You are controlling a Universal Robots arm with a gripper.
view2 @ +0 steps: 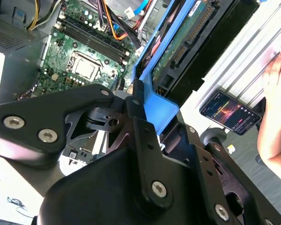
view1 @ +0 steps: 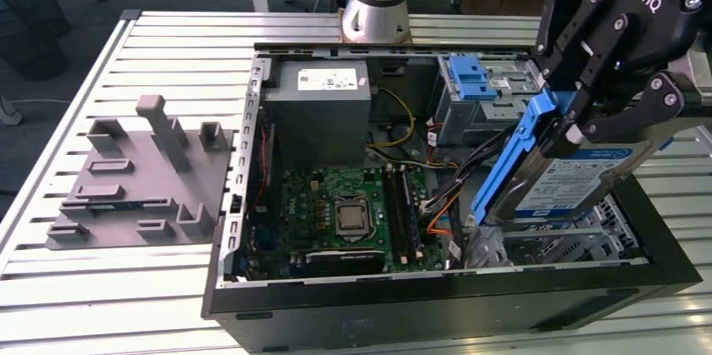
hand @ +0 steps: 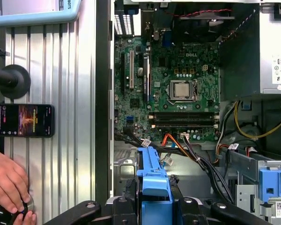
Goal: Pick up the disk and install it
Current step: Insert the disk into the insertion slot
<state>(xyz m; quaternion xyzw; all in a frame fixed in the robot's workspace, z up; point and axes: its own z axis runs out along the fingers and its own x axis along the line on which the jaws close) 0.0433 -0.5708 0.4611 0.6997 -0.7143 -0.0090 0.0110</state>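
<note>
The disk (view1: 579, 182) is a silver drive with a blue-and-white label and blue carrier rails. It hangs steeply tilted over the near corner of the open computer case (view1: 445, 309) on the exterior view's right. Its lower end dips toward a metal drive bay (view1: 595, 242). My black gripper (view1: 579, 122) is shut on its upper end. In the second wrist view the disk (view2: 178, 44) shows its green circuit side, with the gripper (view2: 143, 124) clamped on the blue rail. In the first wrist view the disk's blue carrier (hand: 152, 176) sits between the fingers (hand: 124, 208).
Inside the case lie a green motherboard (view1: 345, 213), a grey power supply box (view1: 323, 109), a metal cage with a blue latch (view1: 478, 88) and loose cables (hand: 196, 152). A grey fixture (view1: 139, 180) stands on the slatted table. A phone (hand: 22, 120) and a person's hand (hand: 7, 183) are beside the case.
</note>
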